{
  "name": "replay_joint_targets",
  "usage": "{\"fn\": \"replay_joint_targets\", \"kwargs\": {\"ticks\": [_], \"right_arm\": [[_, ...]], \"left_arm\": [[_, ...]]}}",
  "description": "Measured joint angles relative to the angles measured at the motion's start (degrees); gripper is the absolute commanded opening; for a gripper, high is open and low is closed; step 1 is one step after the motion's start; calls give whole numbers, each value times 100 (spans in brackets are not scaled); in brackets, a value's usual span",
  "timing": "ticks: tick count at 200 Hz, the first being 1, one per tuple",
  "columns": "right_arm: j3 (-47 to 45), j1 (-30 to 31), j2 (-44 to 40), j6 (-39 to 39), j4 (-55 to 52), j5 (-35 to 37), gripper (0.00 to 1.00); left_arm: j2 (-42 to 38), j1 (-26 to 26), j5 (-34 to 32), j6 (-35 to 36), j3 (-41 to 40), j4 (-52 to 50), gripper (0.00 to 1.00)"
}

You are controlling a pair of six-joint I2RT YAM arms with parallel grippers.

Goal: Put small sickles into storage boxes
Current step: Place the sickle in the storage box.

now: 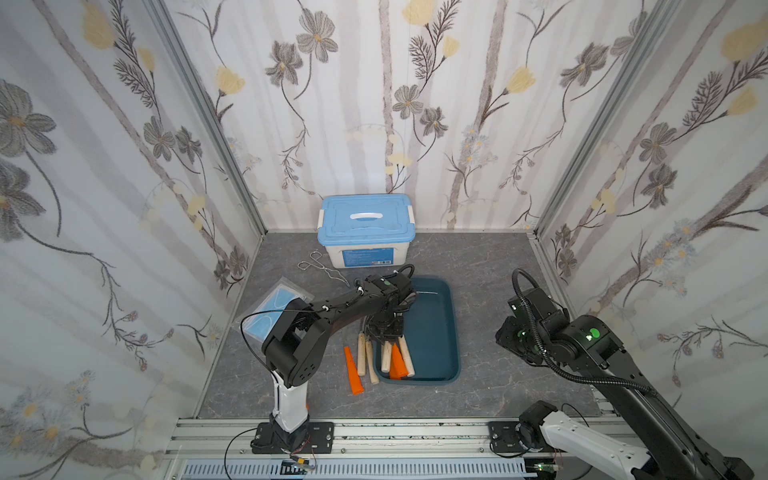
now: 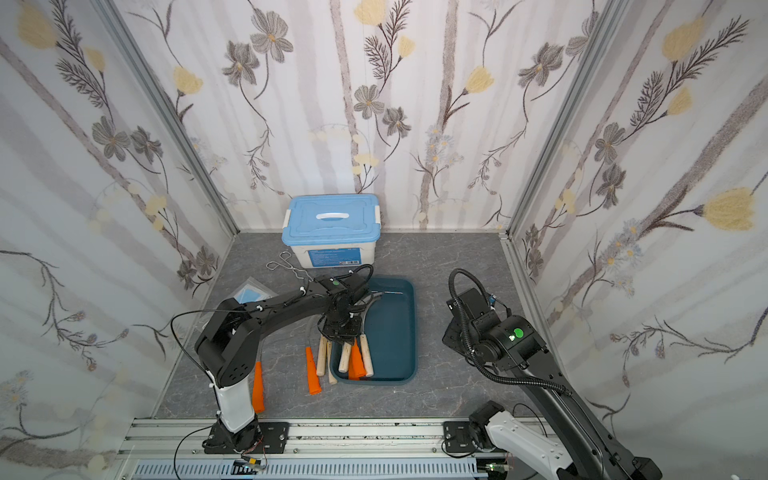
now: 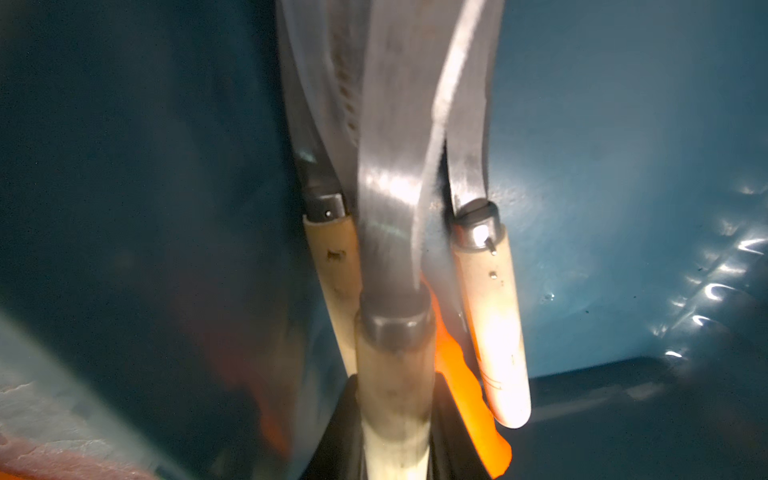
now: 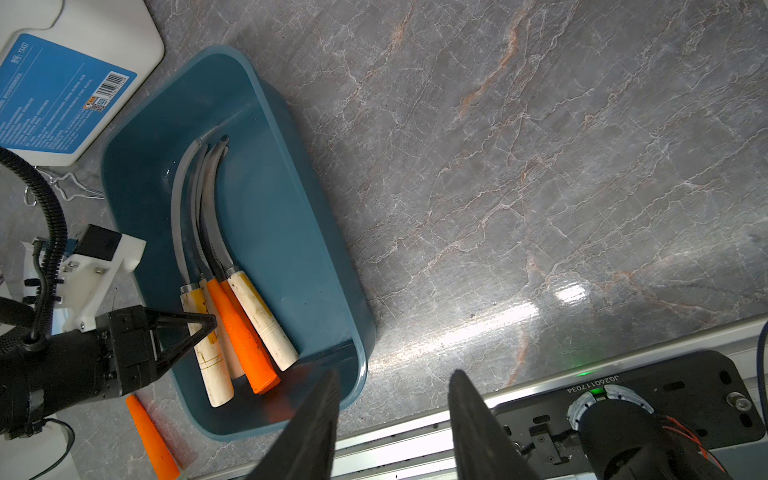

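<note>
Teal tray [image 1: 436, 328] lower centre in both top views, on grey marble tabletop [image 1: 498, 257]. Left gripper [image 3: 397, 419] clamped tight on wooden-handled sickle [image 3: 386, 216] at tray's left side, handle toward frame bottom. Other sickles [image 4: 241, 332], wood and orange handles, lie inside beside it. Loose sickles [image 1: 354, 372] on tabletop just left of tray. Right gripper [image 4: 395, 376] partly spread, empty, at right of top views.

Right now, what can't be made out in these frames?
Blades of the table sickles: both top views, mostly under the left arm.
left gripper around the held sickle: left wrist view, cut by the frame edge.
white box label text: right wrist view, too small.
Sickle count in the tray: handles overlap.
</note>
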Motion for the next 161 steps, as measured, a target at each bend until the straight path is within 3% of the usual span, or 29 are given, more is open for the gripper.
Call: {"fn": "replay_joint_targets", "kwargs": {"ticks": [85, 161], "right_arm": [[-11, 0, 4, 0, -2, 17, 46], [-22, 0, 17, 0, 2, 17, 46]], "left_arm": [[31, 0, 39, 2, 11, 15, 6], [31, 0, 61, 2, 9, 15, 14]]}}
